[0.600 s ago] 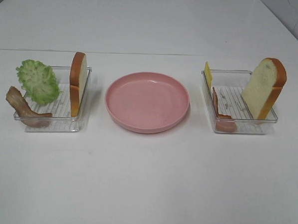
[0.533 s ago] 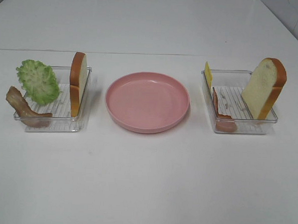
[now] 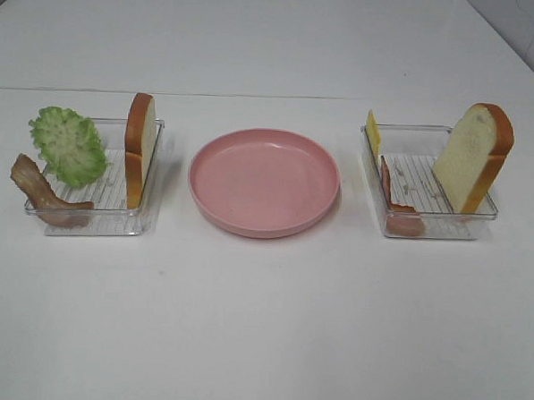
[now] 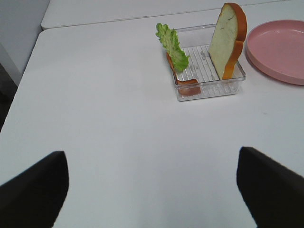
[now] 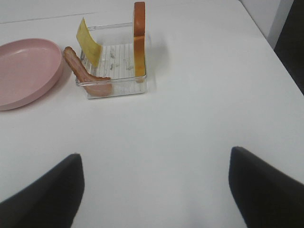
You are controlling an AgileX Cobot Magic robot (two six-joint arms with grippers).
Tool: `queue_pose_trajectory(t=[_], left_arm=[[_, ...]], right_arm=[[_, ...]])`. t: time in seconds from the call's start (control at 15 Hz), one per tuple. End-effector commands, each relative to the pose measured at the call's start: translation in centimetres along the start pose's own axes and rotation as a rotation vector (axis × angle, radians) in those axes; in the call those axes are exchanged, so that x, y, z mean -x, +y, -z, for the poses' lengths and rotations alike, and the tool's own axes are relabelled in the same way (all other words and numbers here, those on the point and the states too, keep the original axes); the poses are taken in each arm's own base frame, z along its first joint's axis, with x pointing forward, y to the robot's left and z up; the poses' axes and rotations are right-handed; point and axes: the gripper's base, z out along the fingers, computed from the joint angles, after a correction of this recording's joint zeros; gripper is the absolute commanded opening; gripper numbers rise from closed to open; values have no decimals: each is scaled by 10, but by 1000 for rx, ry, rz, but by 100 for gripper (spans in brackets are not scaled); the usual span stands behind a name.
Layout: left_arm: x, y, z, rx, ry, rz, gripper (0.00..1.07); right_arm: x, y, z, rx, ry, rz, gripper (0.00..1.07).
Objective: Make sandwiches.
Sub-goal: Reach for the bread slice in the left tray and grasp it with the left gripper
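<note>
Left tray [image 3: 95, 225] holds lettuce [image 3: 68, 145], left meat [image 3: 35, 188] and upright left bread [image 3: 139, 148]. Right tray [image 3: 453, 229] holds cheese [image 3: 373, 132], right meat [image 3: 404, 225] and leaning right bread [image 3: 470, 161]. Plate [image 3: 263, 182] sits between on the worktop [image 3: 260, 325]. Left pincer [image 4: 152, 190] and right pincer [image 5: 153, 190] hang released, well short of the trays.

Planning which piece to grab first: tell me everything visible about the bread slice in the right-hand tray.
The bread slice is a toy-looking piece with a cream-white face, orange-brown crust and domed top. It stands on edge along the outer side of the clear tray, bottom on the ribbed floor. The meat and cheese lie apart from it; nothing grips it.
</note>
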Motion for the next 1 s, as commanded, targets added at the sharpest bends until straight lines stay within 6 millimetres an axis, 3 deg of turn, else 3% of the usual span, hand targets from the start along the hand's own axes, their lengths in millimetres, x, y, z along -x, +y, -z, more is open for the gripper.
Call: queue_pose_trajectory(t=[0.07, 1.0], left_arm=[[-2, -1, 1, 1, -24, 5, 90], [-2, 1, 1, 17, -23, -4, 90]], right_arm=[[-2, 0, 1, -6, -9, 0, 78], [-2, 0, 1, -6, -9, 0, 78]])
